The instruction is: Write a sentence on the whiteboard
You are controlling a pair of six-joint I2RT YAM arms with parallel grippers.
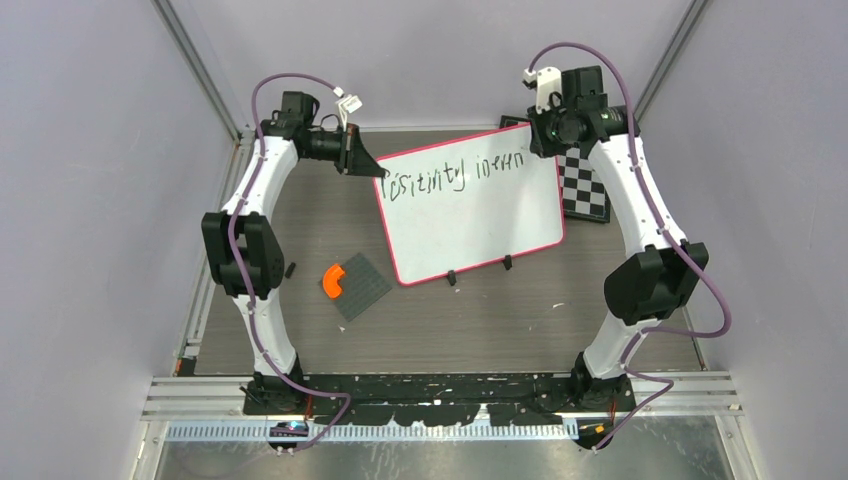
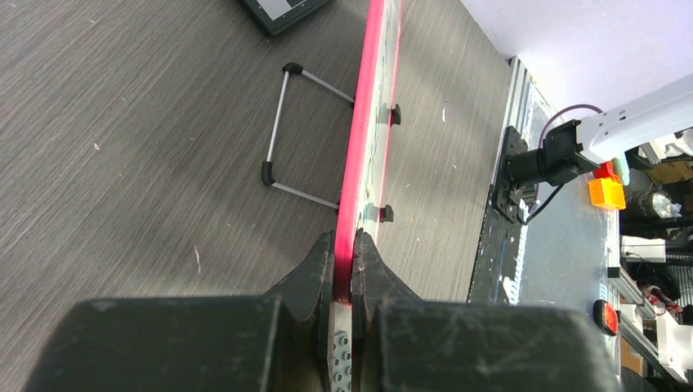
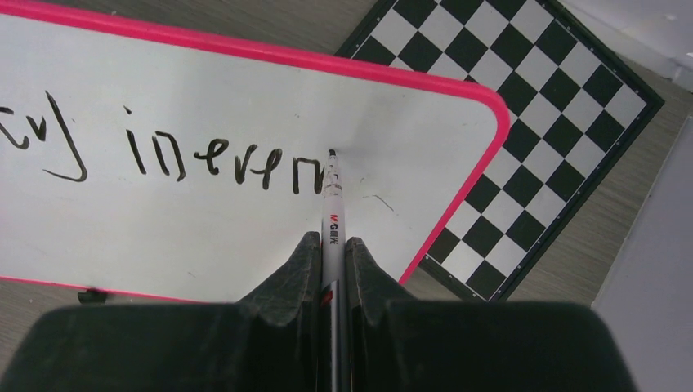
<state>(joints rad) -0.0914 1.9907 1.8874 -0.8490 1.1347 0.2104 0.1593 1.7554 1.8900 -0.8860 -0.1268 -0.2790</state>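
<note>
Right wrist view: your right gripper (image 3: 331, 243) is clenched on the slim white marker pen (image 3: 333, 200), tip touching the large white pink-rimmed whiteboard (image 3: 204, 233), propped on the grey wood table (image 1: 450, 335), just past the black scrawled sentence (image 3: 208, 159). Press lightly, stroke evenly rightward. Your left gripper (image 2: 344, 245) pinches the board's left rim, bracing it. Mind the rounded right edge close ahead, black-and-white checkered chessboard (image 3: 539, 114) just beyond; open white lies below for another line.

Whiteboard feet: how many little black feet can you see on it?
2. Both sit along the bottom rim of the whiteboard: the left foot and the right foot. Any behind the board would be hidden.
</note>
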